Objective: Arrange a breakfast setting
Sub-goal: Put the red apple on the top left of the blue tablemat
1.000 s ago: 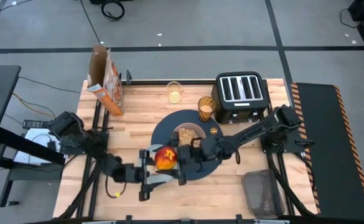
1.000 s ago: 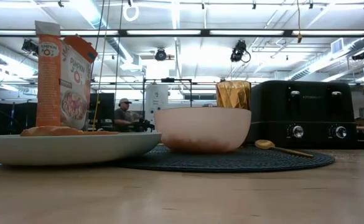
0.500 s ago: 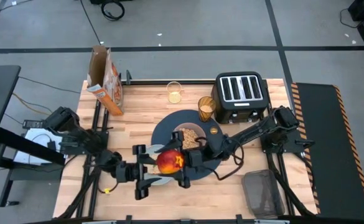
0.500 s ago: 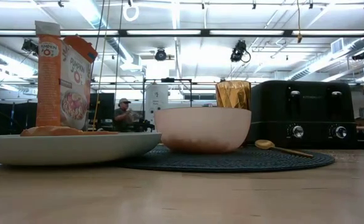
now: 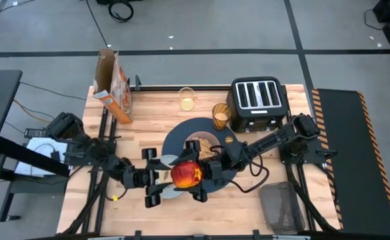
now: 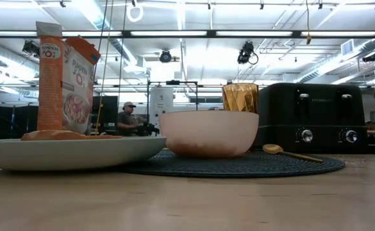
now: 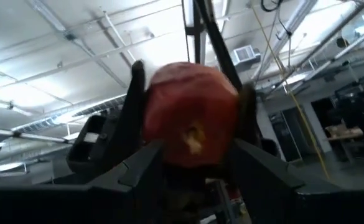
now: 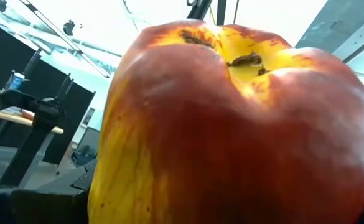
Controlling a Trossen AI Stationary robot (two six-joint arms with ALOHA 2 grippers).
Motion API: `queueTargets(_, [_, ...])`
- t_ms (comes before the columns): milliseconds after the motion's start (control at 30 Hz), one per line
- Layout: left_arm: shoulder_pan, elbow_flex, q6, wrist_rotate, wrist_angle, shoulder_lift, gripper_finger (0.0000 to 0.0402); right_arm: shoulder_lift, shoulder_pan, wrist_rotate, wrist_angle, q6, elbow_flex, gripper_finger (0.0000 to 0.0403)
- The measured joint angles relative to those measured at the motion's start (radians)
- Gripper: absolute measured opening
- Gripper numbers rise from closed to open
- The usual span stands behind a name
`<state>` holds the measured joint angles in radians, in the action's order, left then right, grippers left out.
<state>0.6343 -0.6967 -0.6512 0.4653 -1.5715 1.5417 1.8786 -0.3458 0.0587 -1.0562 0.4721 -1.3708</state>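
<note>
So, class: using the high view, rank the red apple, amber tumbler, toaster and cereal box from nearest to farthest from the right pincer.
1. Red apple, at the right pincer itself.
2. Amber tumbler, behind the mat.
3. Black toaster, back right.
4. Cereal box, back-left corner.

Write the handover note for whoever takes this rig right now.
Right gripper: shut on the red apple, held in the air over the table's near side.
Left gripper: at the apple from the other side; grip unclear.
Pink bowl and gold spoon: on the large round dark-blue mat.
Bagel: on the pale-blue plate, beside the mat.
Amber tumbler: at the mat's far edge.
Small clear glass: apart, near the table's far edge.
Done: bowl, spoon, plate and bagel set.
Left: probably finish the apple handover and set it down.
</note>
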Motion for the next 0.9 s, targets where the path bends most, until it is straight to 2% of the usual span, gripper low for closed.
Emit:
queueTargets(233, [-0.053, -0.008, 0.073, -0.106, 0.002, -0.003, 0.0194, 0.000, 0.008, 0.021, -0.005, -0.002, 0.000, 0.0329])
queueTargets(400, [-0.077, -0.026, 0.125, -0.136, 0.031, -0.005, 0.0191, 0.000, 0.010, 0.019, -0.008, 0.001, 0.000, 0.0329])
queueTargets(900, [-0.089, -0.029, 0.144, -0.134, 0.051, -0.005, 0.0107, 0.000, 0.010, 0.013, -0.028, 0.003, 0.000, 0.0329])
